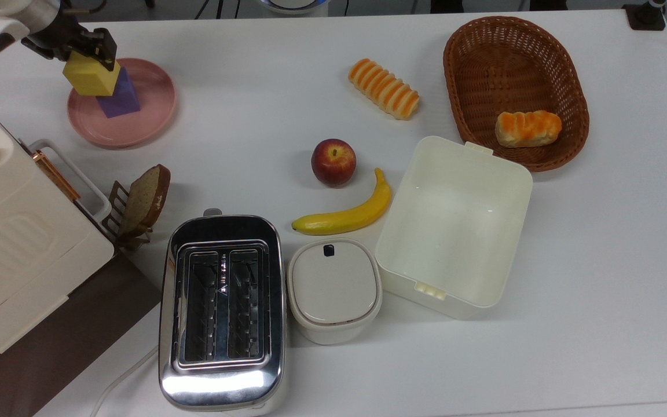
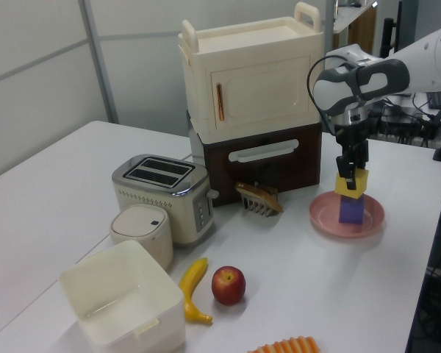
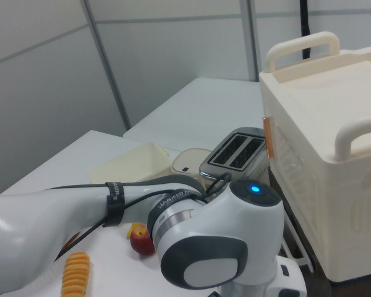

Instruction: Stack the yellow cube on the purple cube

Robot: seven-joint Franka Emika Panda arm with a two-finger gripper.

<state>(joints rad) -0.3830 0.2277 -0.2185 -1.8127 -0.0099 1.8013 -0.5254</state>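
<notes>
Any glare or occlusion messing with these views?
Top view: bright glare on the chrome toaster; soft shadows, even light. Left view: the cubes read clean, the yellow cube above the purple cube. Right view: the arm is close to the lens and blocks the stack.
</notes>
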